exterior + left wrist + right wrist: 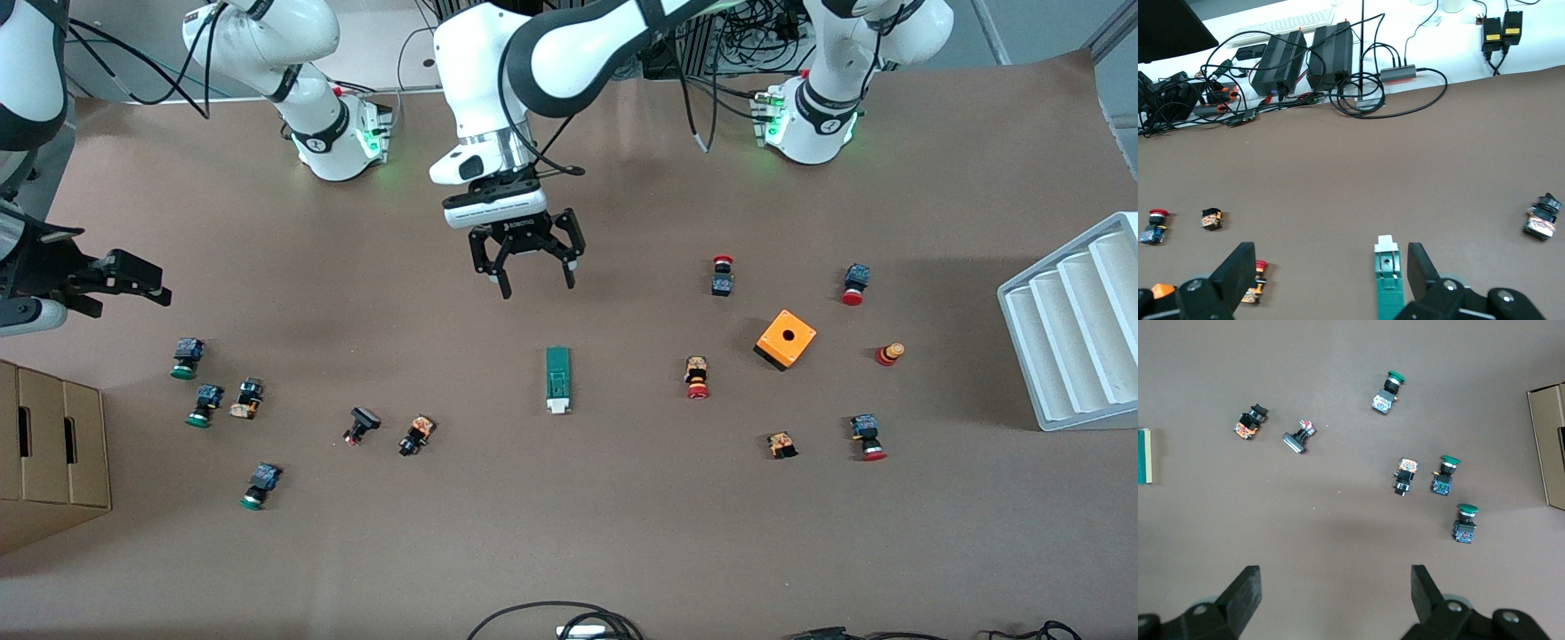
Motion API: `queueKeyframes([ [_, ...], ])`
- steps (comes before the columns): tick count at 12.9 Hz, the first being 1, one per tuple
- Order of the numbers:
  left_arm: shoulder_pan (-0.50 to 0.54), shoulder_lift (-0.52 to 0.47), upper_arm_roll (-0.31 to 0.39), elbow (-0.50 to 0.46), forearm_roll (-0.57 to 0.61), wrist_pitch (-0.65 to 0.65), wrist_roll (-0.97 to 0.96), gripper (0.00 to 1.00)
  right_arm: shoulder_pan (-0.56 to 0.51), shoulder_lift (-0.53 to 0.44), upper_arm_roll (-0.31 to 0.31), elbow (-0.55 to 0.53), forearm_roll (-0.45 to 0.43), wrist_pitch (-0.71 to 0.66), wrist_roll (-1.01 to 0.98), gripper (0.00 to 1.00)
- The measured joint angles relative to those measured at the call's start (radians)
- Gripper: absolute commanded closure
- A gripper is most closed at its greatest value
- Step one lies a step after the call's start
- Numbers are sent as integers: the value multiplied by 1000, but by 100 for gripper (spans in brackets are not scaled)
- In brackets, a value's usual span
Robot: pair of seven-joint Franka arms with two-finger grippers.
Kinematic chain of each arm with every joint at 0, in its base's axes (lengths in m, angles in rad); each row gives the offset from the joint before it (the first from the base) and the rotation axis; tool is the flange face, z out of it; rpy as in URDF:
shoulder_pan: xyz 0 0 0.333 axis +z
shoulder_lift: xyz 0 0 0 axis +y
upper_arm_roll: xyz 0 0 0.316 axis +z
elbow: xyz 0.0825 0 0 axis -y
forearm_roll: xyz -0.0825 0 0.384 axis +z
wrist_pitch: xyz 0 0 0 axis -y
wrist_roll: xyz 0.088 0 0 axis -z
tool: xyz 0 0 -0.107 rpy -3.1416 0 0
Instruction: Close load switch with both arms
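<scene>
Two sets of fingers, both spread wide and holding nothing. My left fingers hang over bare counter near its middle, with the load switch lying flat a little nearer the front camera, its white end toward that front edge. My right fingers wait in the air by the edge at my right arm's end, over green-capped buttons beside a cardboard box. An orange box and red-capped buttons lie toward my left arm's end.
</scene>
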Motion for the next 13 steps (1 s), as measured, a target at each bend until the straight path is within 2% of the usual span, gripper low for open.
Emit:
queueKeyframes([
  [5,124,-68,0,61,-177,5,265,0,34,3,10,7,0,13,-4,0],
  [9,225,-124,-2,72,-312,5,377,0,43,3,10,8,0,13,-4,0],
  [13,394,-166,-1,74,-467,5,539,0,41,3,8,9,0,13,-4,0],
])
